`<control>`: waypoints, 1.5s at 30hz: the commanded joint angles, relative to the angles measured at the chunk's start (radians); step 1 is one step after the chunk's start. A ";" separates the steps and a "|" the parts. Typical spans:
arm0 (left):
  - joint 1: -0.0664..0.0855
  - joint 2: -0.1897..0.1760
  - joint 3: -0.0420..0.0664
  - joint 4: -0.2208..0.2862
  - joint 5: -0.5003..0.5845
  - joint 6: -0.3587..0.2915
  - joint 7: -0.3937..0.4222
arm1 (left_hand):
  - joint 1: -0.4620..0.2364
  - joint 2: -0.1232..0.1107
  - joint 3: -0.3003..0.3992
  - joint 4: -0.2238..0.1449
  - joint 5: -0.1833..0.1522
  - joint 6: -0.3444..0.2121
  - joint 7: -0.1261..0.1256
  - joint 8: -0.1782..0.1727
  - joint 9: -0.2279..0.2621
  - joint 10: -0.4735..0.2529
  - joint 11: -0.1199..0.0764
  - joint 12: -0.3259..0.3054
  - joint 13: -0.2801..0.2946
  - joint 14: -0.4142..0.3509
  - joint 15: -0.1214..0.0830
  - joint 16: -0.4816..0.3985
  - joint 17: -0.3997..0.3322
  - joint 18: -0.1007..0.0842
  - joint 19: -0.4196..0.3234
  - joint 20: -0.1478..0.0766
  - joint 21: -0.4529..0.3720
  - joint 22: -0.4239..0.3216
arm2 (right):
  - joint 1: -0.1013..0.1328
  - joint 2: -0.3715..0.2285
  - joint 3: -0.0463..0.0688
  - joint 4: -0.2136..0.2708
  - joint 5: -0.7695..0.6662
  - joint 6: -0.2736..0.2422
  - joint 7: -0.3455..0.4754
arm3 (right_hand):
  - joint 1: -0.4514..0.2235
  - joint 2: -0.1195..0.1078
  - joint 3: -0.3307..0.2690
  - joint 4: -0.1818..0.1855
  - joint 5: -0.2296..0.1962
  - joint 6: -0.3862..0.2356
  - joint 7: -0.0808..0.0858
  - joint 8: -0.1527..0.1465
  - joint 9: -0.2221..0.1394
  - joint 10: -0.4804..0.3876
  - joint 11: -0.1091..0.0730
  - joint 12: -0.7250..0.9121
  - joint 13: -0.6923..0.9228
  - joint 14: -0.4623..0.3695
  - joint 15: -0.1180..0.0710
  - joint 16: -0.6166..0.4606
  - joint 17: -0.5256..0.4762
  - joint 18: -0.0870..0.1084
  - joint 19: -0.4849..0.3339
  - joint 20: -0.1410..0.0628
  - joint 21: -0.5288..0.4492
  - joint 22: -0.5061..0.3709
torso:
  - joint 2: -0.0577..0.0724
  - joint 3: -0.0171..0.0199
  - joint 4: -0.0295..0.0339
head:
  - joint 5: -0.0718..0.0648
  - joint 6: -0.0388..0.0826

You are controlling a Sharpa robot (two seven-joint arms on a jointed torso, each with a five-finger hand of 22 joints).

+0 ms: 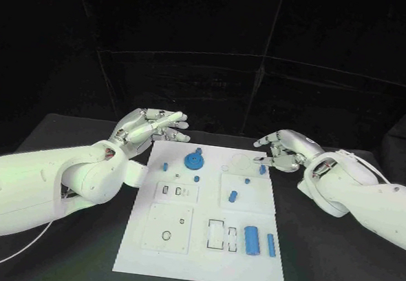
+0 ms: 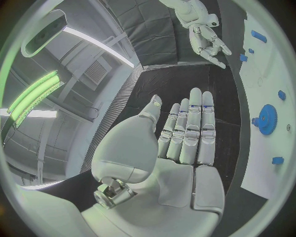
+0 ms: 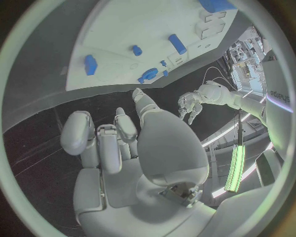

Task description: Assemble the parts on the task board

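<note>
Head view: the board (image 1: pixel 204 258) lies flat in the middle of the table (image 1: pixel 50 163), its far edge running between the two hands and its near edge well short of the table's front. Bare black table flanks it on both long sides, and the left forearm reaches in from the left toward its far left corner.

Counting the blue parts on the board: one gear (image 1: pixel 195 162), close to the left hand's side of the far end; one fat cylinder (image 1: pixel 250 240) and one slimmer bar (image 1: pixel 271 244), side by side near the right edge, well back from the right hand toward the robot; one short peg (image 1: pixel 231 197) mid-board; and five small pieces, three beside the gear, at (image 1: pixel 165 166) and (image 1: pixel 198 178), and two on the right hand's side, at (image 1: pixel 262 169) and (image 1: pixel 247 181). Other tiny bits are too small to tell.

The left hand (image 1: pixel 152 127) hovers just off the board's far left corner, fingers straight and side by side, palm bare, holding nothing. In the left wrist view the left hand (image 2: pixel 185 143) shows the same flat, extended fingers beside the board's edge.

The right hand (image 1: pixel 283 150) hangs over the far right corner, fingers curled loosely downward with gaps between them, gripping nothing. The right wrist view shows its fingers (image 3: pixel 98 143) half bent and apart, above black table just short of the board's edge.
</note>
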 commanded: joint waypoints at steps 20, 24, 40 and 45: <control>0.000 0.020 0.000 -0.024 -0.001 0.022 0.012 | 0.003 0.012 0.000 -0.003 0.007 0.002 0.005 -0.007 0.000 -0.003 0.005 -0.004 -0.001 -0.004 0.004 -0.003 0.002 0.007 -0.001 0.005 -0.004 -0.001 | -0.027 -0.025 -0.002 -0.120 0.165 0.102 0.143 | 0.023 0.000 -0.008 -0.018 0.025 0.000 -0.002 0.005 0.002 -0.002 0.000 -0.003 0.002 0.079 0.006 0.001 0.135 -0.005 0.000 0.005 0.004 0.003 | 0.002 0.0015 0.0019 | -0.026 -0.004; 0.000 0.021 0.000 -0.025 -0.001 0.023 0.012 | 0.003 0.012 0.000 -0.003 0.007 0.002 0.005 -0.007 0.000 -0.003 0.005 -0.004 -0.001 -0.004 0.004 -0.003 0.002 0.007 -0.001 0.005 -0.004 -0.001 | -0.038 -0.013 -0.002 -0.132 0.159 0.123 0.141 | 0.030 0.002 -0.009 -0.023 0.025 0.010 -0.003 0.009 0.005 -0.002 -0.001 -0.003 0.002 0.079 0.005 0.000 0.134 -0.005 -0.001 0.004 0.004 0.002 | 0.002 0.0005 0.0031 | -0.028 -0.010; 0.000 0.022 0.000 -0.029 -0.001 0.024 0.012 | 0.003 0.012 0.000 -0.003 0.007 0.002 0.005 -0.007 0.000 -0.003 0.005 -0.004 -0.001 -0.004 0.004 -0.003 0.002 0.007 -0.001 0.005 -0.004 -0.001 | -0.059 0.035 -0.002 -0.193 0.127 0.130 0.124 | 0.040 0.009 -0.007 -0.029 0.024 0.017 -0.004 0.012 0.006 0.000 -0.002 -0.001 0.004 0.079 0.004 0.001 0.135 -0.005 -0.001 0.003 0.004 0.003 | 0.001 0.0016 0.0030 | -0.025 -0.013; 0.000 0.023 0.000 -0.032 -0.001 0.023 0.013 | 0.004 0.013 0.002 -0.005 0.007 0.002 0.005 -0.008 0.000 -0.003 0.004 -0.005 -0.001 -0.004 0.004 -0.005 0.003 0.007 0.000 0.005 -0.005 -0.002 | -0.060 0.050 -0.002 -0.205 0.113 0.128 0.119 | 0.041 0.012 -0.006 -0.030 0.022 0.019 -0.004 0.013 0.006 0.001 -0.002 -0.001 0.005 0.079 0.004 0.001 0.135 -0.005 -0.001 0.003 0.004 0.003 | 0.001 0.0022 0.0004 | -0.022 -0.014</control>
